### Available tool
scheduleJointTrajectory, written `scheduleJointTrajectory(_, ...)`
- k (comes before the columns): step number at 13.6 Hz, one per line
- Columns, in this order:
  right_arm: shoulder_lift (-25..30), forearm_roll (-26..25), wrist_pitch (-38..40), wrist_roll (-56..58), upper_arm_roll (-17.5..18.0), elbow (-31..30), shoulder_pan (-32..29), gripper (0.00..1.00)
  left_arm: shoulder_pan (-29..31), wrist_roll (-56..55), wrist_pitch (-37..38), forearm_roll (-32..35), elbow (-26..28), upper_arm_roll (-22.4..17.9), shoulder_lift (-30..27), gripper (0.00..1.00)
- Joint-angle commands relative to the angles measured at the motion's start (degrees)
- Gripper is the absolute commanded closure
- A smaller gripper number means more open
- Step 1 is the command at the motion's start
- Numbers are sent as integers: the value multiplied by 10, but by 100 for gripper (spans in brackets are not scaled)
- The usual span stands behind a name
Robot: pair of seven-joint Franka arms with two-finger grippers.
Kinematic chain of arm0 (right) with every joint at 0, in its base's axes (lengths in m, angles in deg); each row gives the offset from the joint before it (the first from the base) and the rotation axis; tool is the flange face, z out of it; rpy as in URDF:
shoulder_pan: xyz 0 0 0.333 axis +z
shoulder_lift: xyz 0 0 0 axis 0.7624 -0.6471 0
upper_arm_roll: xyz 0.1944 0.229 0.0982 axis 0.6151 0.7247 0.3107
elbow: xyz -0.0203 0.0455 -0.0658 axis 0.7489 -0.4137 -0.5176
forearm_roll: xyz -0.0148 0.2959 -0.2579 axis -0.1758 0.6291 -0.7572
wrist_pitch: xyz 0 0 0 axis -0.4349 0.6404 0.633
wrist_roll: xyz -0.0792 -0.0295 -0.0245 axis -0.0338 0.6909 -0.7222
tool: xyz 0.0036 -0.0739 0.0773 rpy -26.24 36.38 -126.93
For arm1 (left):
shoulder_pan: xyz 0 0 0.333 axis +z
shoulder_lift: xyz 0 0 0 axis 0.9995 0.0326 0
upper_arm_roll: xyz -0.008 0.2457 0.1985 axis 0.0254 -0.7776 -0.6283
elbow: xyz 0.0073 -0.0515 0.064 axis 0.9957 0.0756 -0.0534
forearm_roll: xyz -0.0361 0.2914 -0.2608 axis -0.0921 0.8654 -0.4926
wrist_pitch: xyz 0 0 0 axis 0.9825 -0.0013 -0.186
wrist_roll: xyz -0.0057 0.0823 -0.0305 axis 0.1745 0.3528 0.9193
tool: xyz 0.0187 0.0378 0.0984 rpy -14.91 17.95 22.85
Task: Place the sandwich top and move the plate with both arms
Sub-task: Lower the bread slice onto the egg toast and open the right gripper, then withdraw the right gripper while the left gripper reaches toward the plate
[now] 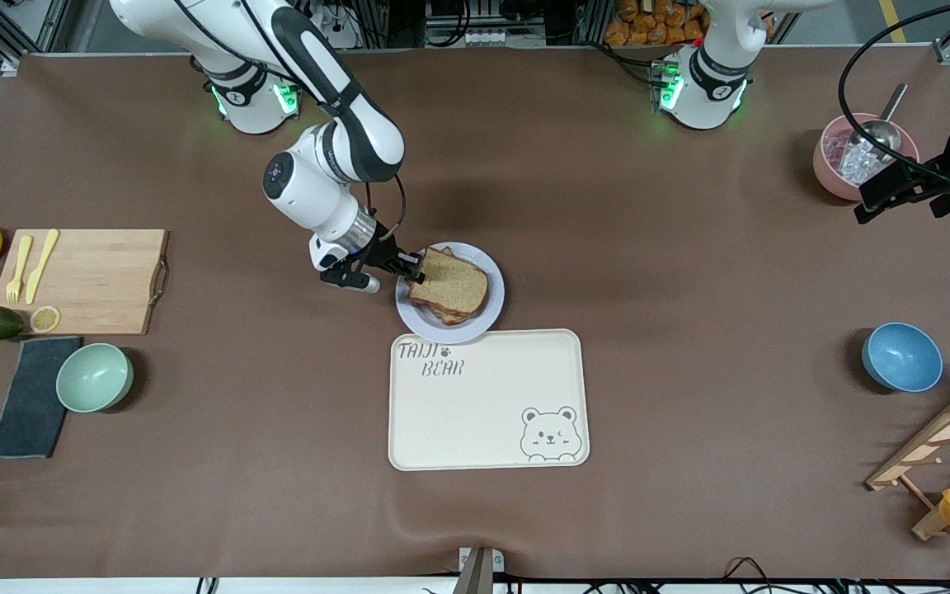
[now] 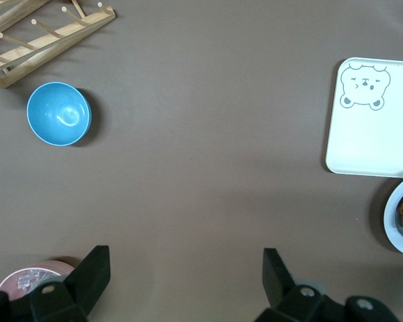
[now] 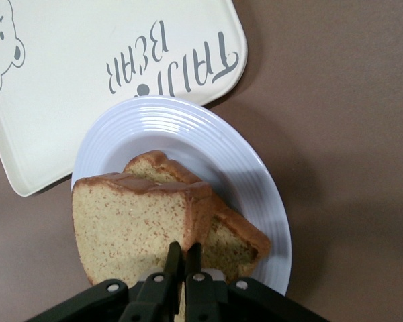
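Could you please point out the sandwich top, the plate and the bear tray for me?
sandwich top [image 1: 450, 283]: front view, middle of the slice's upper face.
plate [image 1: 487, 262]: front view, bare rim toward the robot bases.
bear tray [image 1: 475, 412]: front view, blank centre.

A wide table covered in matte brown cloth [image 1: 689, 247] fills nearly everything. Above its top edge, silver aluminium frame bars [image 1: 25, 29] stand over a grey floor [image 1: 854, 21], and a stack of orange-brown packets [image 1: 652, 21] sits just past that same edge. Even, soft light casts short shadows.
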Motion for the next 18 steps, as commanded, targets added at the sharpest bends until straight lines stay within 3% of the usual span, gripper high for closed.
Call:
scheduleJointTrajectory(1, 2, 12, -7, -5, -7, -1, 10, 100, 0, 9, -10, -6, 1, 1, 8, 0)
scheduleJointTrajectory(8, 2, 12, -6, -12, -7, 3, 7, 85, -15, 3, -25, -8, 5, 10, 32, 0)
scheduleJointTrajectory(18, 5, 12, -4, -14, -9, 7, 5, 77, -19, -2, -42, -13, 10, 20, 56, 0)
